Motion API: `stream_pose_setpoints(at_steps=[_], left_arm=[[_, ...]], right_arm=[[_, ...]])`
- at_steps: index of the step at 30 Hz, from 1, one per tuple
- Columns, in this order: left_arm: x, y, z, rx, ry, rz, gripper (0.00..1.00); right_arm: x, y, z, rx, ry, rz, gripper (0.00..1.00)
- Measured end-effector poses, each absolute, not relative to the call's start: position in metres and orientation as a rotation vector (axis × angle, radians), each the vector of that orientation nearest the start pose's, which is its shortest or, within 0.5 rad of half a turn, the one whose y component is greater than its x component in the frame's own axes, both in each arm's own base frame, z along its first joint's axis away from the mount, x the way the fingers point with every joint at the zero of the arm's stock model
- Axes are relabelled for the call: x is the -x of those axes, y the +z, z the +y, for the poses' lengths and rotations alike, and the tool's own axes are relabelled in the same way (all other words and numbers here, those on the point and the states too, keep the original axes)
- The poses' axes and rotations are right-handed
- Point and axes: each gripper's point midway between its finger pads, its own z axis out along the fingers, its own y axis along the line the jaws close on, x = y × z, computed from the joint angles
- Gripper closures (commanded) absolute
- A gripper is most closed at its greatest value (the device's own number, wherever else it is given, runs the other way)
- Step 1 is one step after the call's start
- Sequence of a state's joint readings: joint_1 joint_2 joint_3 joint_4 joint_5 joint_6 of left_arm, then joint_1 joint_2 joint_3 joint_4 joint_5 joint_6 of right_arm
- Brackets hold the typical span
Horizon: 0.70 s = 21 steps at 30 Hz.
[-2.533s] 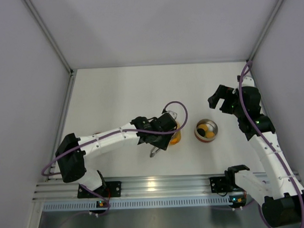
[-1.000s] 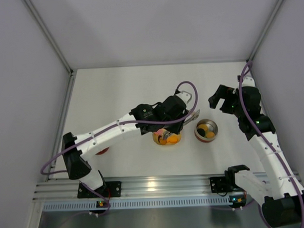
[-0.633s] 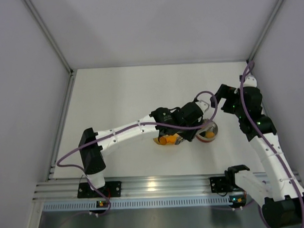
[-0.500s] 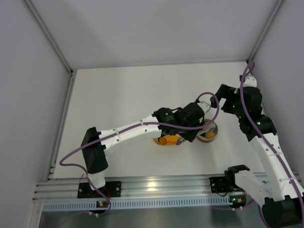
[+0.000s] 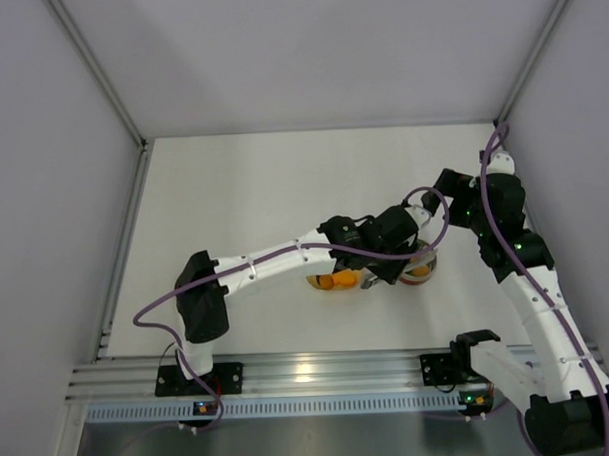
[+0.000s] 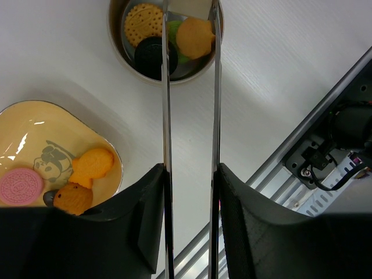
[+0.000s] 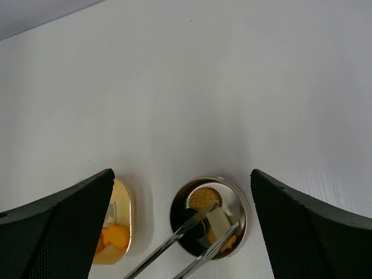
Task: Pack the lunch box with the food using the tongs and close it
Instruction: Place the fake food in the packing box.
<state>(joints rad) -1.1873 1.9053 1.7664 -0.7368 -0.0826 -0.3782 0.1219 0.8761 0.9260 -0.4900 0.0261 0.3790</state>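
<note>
My left gripper is shut on the silver tongs, and both slender arms run forward from between its fingers. The tong tips reach into the round steel lunch box. In it lie a yellow biscuit, a dark brown piece, a green piece and an orange piece. A pale beige block sits between the tong tips; I cannot tell if it is pinched. My right gripper hangs open above and just behind the box, empty.
A yellow rounded-square dish stands left of the lunch box, with two orange fish pieces and a pink cookie in it. The aluminium rail runs along the near table edge. White walls enclose the table.
My left arm has swung right from over the yellow dish to over the lunch box, carrying the tongs. The right gripper shifted only slightly.
</note>
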Motion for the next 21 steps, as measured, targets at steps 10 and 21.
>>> stream_pose_setpoints(at_steps=[10, 21], left_arm=[[-0.1854, 0.1678, -0.4548, -0.97, -0.555, 2.334, 0.52], [-0.1886, 0.172, -0.4582, -0.965, -0.557, 2.316, 0.48]], right_arm=[[-0.2977, 0.2455, 0.0471, -0.27, 0.287, 2.011, 0.01], [-0.2976, 0.245, 0.0457, -0.269, 0.276, 2.012, 0.01]])
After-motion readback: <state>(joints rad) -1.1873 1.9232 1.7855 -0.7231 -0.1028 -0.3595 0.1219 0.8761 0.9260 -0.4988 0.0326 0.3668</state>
